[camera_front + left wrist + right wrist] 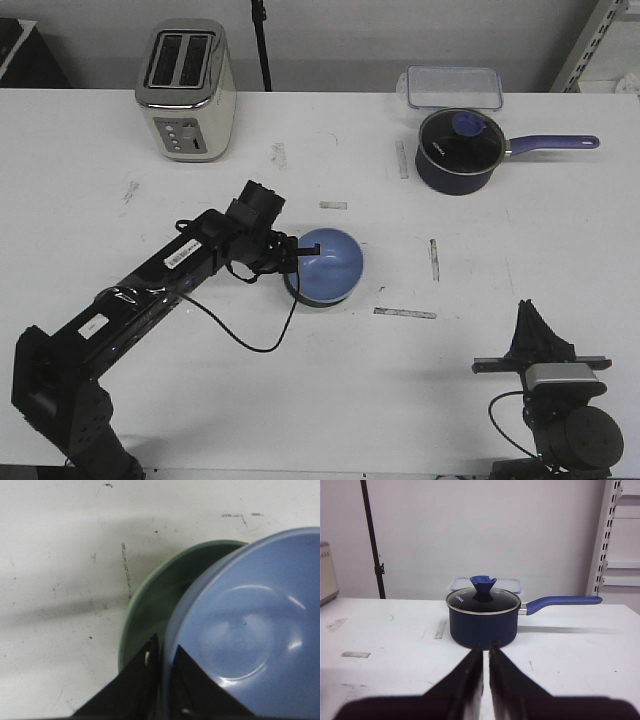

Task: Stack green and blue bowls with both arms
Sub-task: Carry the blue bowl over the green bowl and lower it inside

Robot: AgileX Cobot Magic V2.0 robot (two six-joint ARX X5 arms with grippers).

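Note:
The periwinkle blue bowl (332, 264) is tilted over the pale green bowl (293, 291), which shows only as a dark rim beneath it near the table's middle. My left gripper (299, 254) is shut on the blue bowl's near rim, one finger inside and one outside. In the left wrist view the blue bowl (250, 630) overlaps the green bowl (150, 605), with the gripper (165, 652) pinching the blue rim. My right gripper (530, 312) is shut and empty, parked at the front right; it also shows in the right wrist view (485, 650).
A cream toaster (186, 90) stands at the back left. A dark navy saucepan (459, 150) with a purple handle and a clear lidded container (453, 87) stand at the back right. Tape strips (405, 313) mark the table.

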